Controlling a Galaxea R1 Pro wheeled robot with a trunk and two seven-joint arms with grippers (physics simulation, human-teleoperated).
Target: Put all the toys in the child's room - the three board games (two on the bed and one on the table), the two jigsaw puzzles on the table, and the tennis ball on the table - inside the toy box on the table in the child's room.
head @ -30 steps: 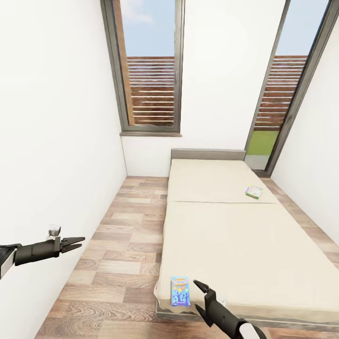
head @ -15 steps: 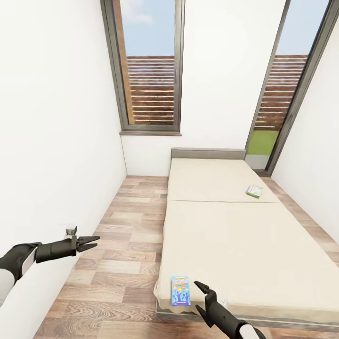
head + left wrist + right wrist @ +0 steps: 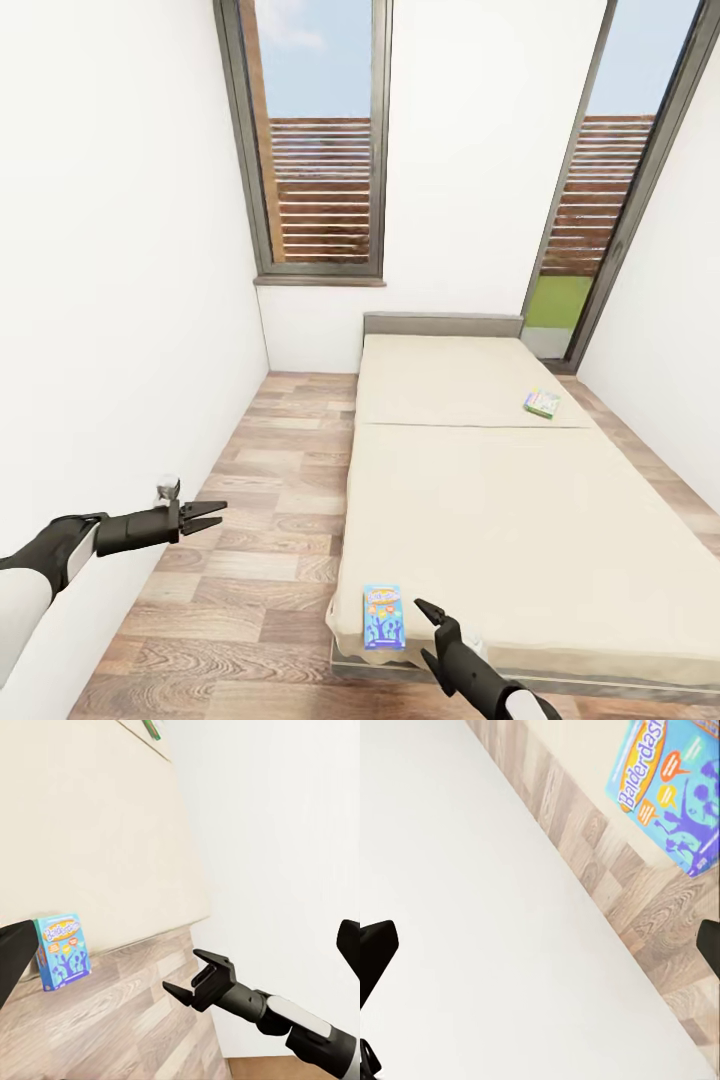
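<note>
- We see the bed (image 3: 500,520) along the right side of the room, with two cream pads, its head under the wall between two tall windows (image 3: 318,140).
- The blue game (image 3: 384,617) lies flat on the near left corner of the bed, close to the edge. In the right wrist view (image 3: 679,791) we read the beginning of a name, "Balderdas", above purple figures.
- The green game (image 3: 541,403) lies flat on the far pad, near the right edge of the bed, well apart from the blue game.
- The right gripper (image 3: 432,633) is just beside the blue game, on its right, at the foot of the bed. Its two fingers are spread apart and there is nothing between them. It does not touch the game.
- In the left wrist view the right gripper (image 3: 196,979) also has its fingers apart, over the wood floor (image 3: 112,1020), with the blue game (image 3: 63,951) near it on the bed corner.
- The left gripper (image 3: 213,515) is over the floor (image 3: 260,500) near the left wall (image 3: 110,300), well apart from the bed. Its fingers point toward the bed and are wide apart, with nothing between them.
- In the right wrist view, the white wall (image 3: 495,945) takes most of the picture, beside a band of floor planks.
</note>
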